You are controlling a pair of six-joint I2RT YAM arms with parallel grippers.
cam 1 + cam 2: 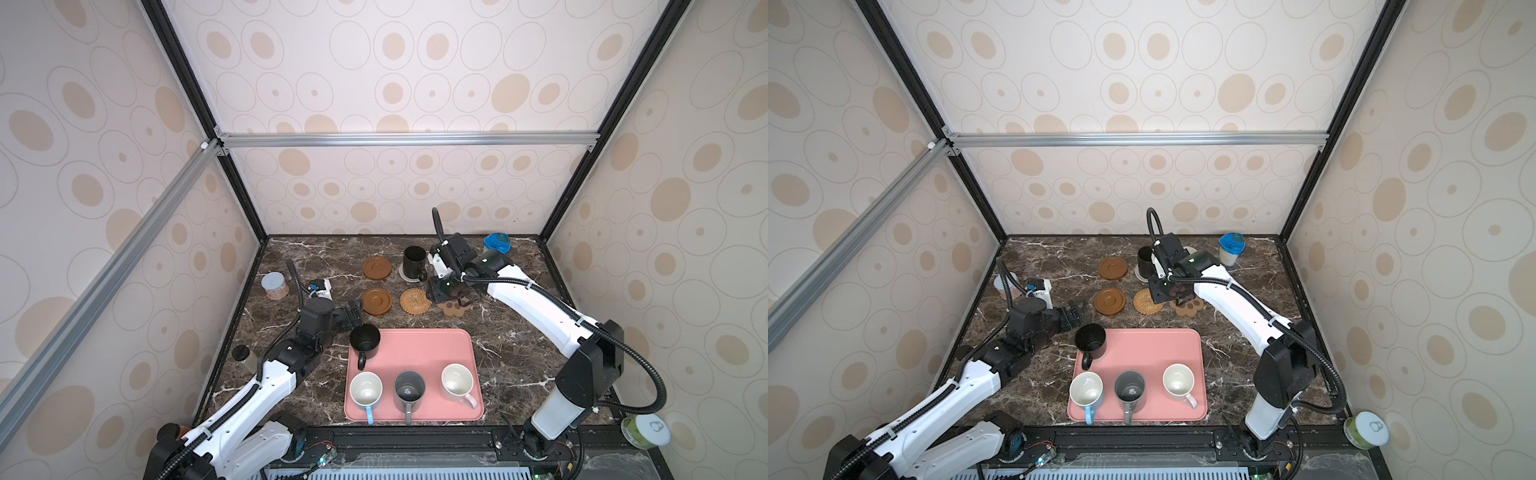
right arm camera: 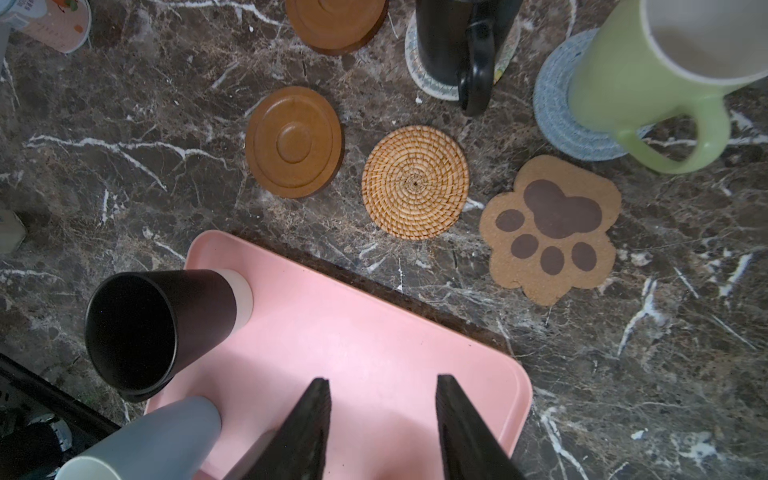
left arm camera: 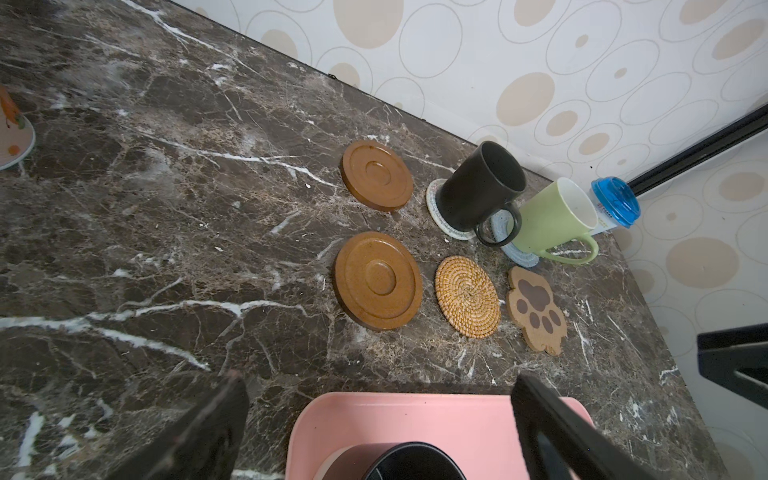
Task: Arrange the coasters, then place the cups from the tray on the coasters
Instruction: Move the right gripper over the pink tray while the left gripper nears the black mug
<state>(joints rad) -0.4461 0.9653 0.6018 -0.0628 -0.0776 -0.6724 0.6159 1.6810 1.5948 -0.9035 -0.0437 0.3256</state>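
Left claw (image 1: 355, 314) wide open beside black mug (image 1: 365, 338) on pink tray (image 1: 436, 353), right claw (image 2: 382, 379) part open, empty, near paw-shaped coaster (image 2: 548, 230)

**Even soft light, sharp centre, weaker edges**

The light is even and fairly bright in all views, prob. coming from above; the pale walls look a bit washed out. Shadows are short and soft, e.g. a thin dark band beside the tray (image 2: 374, 332) edge in the right wrist view. The marble table (image 1: 299, 266) shows only a mild sheen. Both top views bend straight frame bars near the corners. In the left wrist view the fingers (image 3: 199, 432) of the left gripper (image 3: 378, 376) are blurred. The green mug (image 2: 623, 83) is stretched at the pic border.
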